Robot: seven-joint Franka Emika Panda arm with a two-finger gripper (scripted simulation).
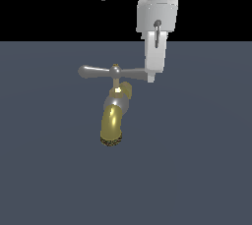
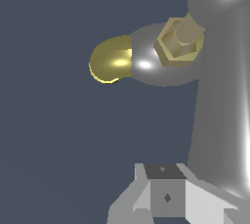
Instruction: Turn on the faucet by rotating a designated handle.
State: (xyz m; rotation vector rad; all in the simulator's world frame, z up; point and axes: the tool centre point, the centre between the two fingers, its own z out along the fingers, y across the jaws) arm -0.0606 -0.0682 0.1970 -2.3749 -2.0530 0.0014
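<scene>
Flat slate-blue floor [image 1: 197, 170], faucet [image 1: 114, 121] on it

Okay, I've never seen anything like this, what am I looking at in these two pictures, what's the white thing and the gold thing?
These are computer-simulated pictures of a robot arm. One camera watches from outside; the other sits on the arm's wrist, looking down past its gripper. The white block is that gripper, the arm's hand. The gold thing is a small faucet with a curved brass spout, standing on a plain dark surface. Its silver crossbar on top is the handle. The gripper is at the handle's end on the exterior view's right; whether it grips or only touches it, I cannot tell.
</scene>
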